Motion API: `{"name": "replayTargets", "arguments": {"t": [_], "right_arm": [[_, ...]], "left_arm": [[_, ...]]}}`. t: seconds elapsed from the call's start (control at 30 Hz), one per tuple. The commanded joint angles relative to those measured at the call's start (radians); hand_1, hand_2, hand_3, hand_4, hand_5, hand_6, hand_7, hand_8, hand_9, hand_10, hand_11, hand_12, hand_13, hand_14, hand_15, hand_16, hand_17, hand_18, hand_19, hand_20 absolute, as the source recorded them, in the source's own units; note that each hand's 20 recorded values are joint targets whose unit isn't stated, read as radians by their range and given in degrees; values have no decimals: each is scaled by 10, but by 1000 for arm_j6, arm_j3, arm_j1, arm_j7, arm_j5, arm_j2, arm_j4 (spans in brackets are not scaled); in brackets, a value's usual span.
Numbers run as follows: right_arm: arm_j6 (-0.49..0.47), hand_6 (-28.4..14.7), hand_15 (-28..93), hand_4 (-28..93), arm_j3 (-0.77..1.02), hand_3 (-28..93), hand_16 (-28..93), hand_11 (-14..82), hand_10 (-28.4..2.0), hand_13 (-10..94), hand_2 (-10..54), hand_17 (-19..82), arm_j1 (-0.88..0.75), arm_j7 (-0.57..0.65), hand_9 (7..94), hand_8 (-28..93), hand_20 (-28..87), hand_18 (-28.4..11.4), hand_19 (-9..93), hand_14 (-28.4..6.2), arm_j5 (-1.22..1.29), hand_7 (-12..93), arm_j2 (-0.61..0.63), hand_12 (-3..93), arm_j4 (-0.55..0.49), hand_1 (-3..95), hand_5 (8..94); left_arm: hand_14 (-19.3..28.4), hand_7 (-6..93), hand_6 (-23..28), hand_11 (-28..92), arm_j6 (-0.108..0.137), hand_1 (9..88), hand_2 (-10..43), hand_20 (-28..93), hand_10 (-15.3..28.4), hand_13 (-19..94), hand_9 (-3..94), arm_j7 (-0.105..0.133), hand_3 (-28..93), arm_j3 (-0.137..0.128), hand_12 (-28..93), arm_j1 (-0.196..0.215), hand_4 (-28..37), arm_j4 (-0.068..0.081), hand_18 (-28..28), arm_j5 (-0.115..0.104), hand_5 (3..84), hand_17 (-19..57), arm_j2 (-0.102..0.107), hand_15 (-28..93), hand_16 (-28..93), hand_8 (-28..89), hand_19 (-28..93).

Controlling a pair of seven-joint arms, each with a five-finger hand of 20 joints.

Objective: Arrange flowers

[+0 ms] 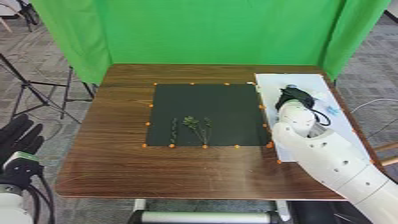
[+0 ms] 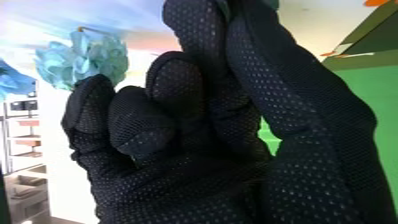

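Pale blue flower [image 2: 84, 60], black mat [image 1: 204, 100], green curtain [image 1: 222, 30], brown wood-grained table [image 1: 107, 175].

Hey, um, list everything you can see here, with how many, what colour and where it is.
Sprigs: about three, green, near part of the black mat
Blue flowers: at least two, light blue, on the white mat's side
Black mat: one, black, mid-table
White mat: one, white, table's right side
Dots: more than ten, orange, around the mats
Table: one, brown, centre
Curtain: one, green, behind the table
Stands: count unclear, black, left
Shelves: several, pale, background
Floor: one, grey, around the table
Right hand: one, black glove, over the white mat
Left hand: one, black glove, left of the table
Arms: two, white, from the bottom edge
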Motion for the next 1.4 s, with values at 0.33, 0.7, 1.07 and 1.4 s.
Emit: {"name": "replayTargets", "arguments": {"t": [0.33, 0.7, 1.07, 1.4], "right_arm": [[448, -15, 745, -281, 197, 770, 471, 401, -141, 691, -95, 314, -307, -187, 738, 261, 551, -284, 769, -148, -75, 393, 147, 646, -269, 544, 786], [468, -12, 739, -282, 220, 777, 466, 393, -141, 697, -95, 318, -390, -126, 746, 248, 544, -284, 769, -147, 80, 405, 82, 642, -498, 541, 781], [474, -15, 743, -274, 126, 773, 465, 398, -141, 698, -95, 322, -425, -79, 747, 245, 541, -284, 776, -152, 76, 404, -100, 643, -480, 541, 785], [429, -20, 748, -271, 49, 766, 462, 410, -138, 699, -95, 322, -419, -71, 747, 243, 539, -284, 780, -154, -23, 396, -115, 636, -382, 540, 790]], "left_arm": [[160, 251, 90, 298, -7, 224, 147, 91, 153, 211, 319, 0, 719, -4, 94, 34, -283, -6, 135, -2, 410, -71, -16, 496, -116, -138, 350], [159, 251, 90, 298, -13, 224, 146, 91, 154, 212, 319, -7, 719, 1, 94, 24, -283, 1, 135, 1, 410, -72, -8, 494, -116, -137, 350], [160, 248, 91, 299, -24, 225, 146, 91, 153, 211, 319, -26, 717, 15, 94, 7, -283, 10, 135, 12, 410, -72, 3, 495, -116, -137, 351], [160, 249, 91, 298, -20, 224, 146, 90, 152, 211, 319, -34, 718, 22, 93, -15, -283, 21, 135, 10, 409, -71, 2, 495, -116, -136, 350]]}}
